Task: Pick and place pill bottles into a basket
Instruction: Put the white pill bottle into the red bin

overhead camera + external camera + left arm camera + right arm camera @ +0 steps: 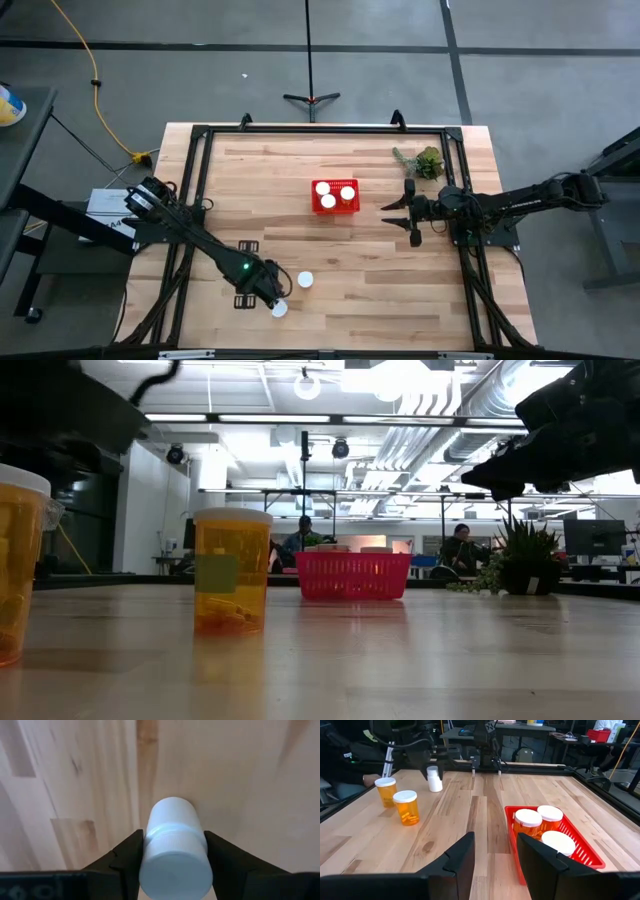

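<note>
**Left fingers grip a white bottle near the table's front edge**

The left gripper (277, 301) is low near the front edge of the table (340, 250), left of the middle. Its fingers (127, 860) are clenched on an all-white pill bottle (174, 847), one finger on each side of the bottle's body. In the right wrist view this held bottle (434, 779) hangs clear of the table, its long axis roughly upright with a slight tilt. In the high view it is hidden under the arm.

Two more bottles stand upright on the table near the held one, both amber with white caps. One (231, 572) stands just beside the gripper on the side toward the table's middle, seen from above as a white disc (305, 280). The other (386, 791) stands close to it, toward the table's left edge; from above it shows as a white disc at the gripper's tip.

The red basket (334, 196) sits near the middle of the table, toward the back edge. Three bottles (527, 821) stand upright inside it, caps up, close together.

The right gripper (414, 214) hovers above the table just right of the basket, its fingers (462, 855) spread apart and holding nothing. A green plant sprig (421, 161) lies near the back right corner.
</note>
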Action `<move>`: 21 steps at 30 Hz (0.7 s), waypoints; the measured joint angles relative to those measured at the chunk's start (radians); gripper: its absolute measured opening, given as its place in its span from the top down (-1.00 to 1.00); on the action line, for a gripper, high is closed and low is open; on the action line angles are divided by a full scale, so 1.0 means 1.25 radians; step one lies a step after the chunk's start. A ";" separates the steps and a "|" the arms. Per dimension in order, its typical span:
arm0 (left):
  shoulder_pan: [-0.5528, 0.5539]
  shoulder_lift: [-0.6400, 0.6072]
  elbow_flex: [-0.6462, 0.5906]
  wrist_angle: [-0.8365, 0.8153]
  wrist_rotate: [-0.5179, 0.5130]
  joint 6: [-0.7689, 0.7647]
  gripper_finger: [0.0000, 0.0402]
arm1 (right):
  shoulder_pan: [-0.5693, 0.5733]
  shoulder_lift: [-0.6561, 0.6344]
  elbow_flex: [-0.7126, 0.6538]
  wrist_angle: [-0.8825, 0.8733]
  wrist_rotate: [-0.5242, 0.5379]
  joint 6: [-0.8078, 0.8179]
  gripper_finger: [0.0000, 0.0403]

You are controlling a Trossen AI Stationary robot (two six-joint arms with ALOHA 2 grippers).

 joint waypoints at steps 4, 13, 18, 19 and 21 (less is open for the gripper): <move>0.045 0.000 0.000 -0.003 0.006 0.045 -0.06 | 0.000 0.000 0.000 0.000 0.000 0.000 0.31; 0.127 -0.009 0.049 -0.082 0.023 0.151 -0.06 | 0.000 0.000 0.000 0.000 0.000 0.000 0.31; 0.161 -0.009 0.098 -0.084 0.016 0.222 -0.06 | 0.000 0.000 0.000 0.000 0.000 0.000 0.31; 0.168 -0.009 0.106 -0.086 0.014 0.237 -0.06 | 0.000 0.000 0.000 0.000 0.000 0.000 0.31; 0.184 -0.009 0.124 -0.088 -0.002 0.268 -0.06 | 0.000 0.000 0.000 0.000 0.000 0.000 0.31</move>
